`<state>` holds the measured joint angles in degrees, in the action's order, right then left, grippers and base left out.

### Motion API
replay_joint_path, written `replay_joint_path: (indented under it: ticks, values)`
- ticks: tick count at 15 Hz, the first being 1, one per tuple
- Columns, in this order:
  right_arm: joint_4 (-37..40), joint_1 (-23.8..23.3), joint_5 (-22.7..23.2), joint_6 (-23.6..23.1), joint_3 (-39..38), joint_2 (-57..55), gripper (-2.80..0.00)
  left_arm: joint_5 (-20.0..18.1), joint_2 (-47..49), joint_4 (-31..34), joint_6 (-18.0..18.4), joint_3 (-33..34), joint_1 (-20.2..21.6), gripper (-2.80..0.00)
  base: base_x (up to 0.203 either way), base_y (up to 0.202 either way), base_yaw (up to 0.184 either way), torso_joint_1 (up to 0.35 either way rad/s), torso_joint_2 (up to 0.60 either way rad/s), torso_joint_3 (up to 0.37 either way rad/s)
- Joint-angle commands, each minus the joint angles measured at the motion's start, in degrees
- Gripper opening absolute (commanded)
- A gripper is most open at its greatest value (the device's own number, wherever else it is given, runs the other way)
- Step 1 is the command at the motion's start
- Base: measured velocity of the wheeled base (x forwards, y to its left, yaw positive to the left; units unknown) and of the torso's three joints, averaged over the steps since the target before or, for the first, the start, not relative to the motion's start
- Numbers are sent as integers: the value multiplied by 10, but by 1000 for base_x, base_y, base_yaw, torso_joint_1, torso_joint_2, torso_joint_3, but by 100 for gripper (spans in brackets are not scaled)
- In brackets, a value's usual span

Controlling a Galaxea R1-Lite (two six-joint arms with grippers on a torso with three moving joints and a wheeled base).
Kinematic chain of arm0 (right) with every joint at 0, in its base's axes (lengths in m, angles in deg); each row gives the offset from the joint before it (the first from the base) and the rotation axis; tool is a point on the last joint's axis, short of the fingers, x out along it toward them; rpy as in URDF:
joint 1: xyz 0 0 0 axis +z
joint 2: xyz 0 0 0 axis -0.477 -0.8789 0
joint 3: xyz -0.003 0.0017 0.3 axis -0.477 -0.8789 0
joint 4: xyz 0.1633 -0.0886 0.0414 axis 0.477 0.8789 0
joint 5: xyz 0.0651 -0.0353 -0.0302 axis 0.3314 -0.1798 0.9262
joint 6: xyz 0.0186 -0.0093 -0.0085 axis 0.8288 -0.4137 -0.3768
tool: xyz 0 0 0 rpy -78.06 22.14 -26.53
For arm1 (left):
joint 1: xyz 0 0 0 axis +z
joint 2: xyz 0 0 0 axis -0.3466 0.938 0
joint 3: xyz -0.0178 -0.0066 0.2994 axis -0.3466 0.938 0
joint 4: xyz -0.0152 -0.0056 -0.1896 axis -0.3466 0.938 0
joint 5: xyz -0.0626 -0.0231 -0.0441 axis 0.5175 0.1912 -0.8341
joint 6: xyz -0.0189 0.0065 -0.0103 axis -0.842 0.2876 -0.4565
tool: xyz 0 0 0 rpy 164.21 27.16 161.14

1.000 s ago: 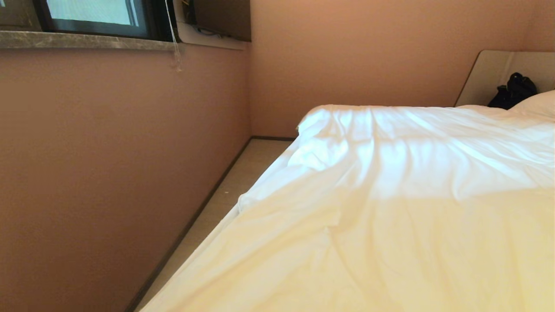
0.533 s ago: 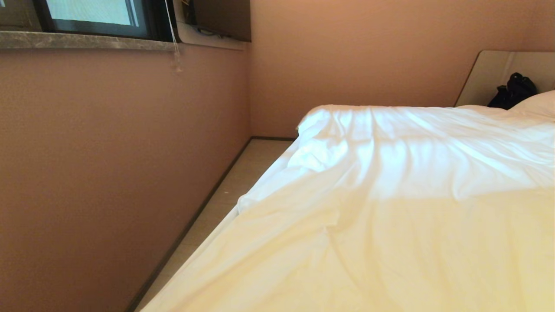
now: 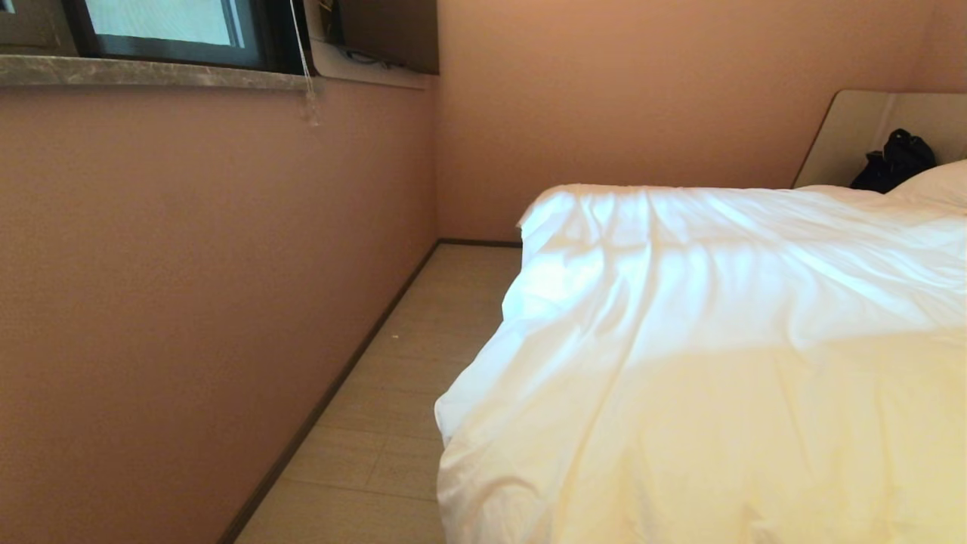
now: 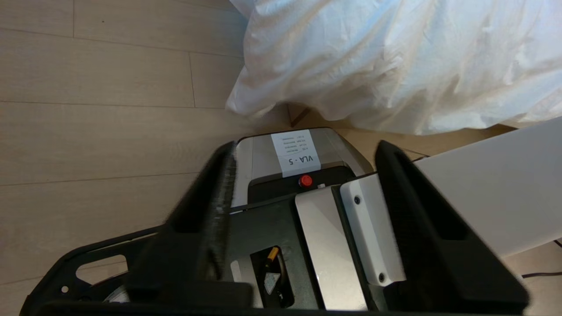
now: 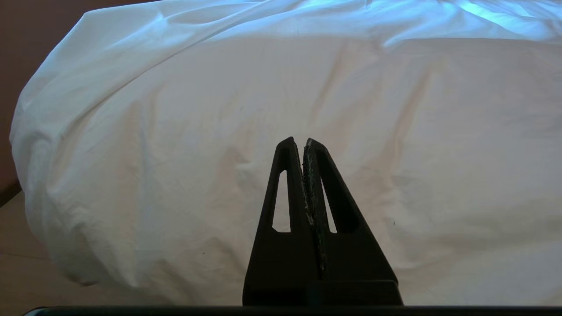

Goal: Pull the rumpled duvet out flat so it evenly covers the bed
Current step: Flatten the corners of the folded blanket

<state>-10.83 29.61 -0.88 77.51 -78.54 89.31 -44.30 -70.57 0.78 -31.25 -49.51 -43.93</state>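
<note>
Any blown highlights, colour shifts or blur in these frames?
Head view: the far part of the duvet glares white in window light, while its near part goes yellowish. Left wrist view: the open left gripper has smeared, blurry fingers, but the floor is sharp. Right wrist view: duvet tinted blue along its far edge; the shut right gripper is a dark silhouette.

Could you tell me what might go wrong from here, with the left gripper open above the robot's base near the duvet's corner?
1. The duvet corner hangs off the bed down toward the floor, right by the robot's base; driving could catch or drag it.
2. The left gripper is open and empty, the right gripper shut on nothing, so nothing holds the duvet, and its creases may remain.
</note>
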Motion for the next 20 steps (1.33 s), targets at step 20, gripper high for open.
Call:
replay_joint_path:
  ticks: [20]
  values:
    - [0, 0, 0, 0, 0, 0, -280, 30, 400, -250, 0, -127, -1, 0, 0, 0, 0, 0, 0, 0]
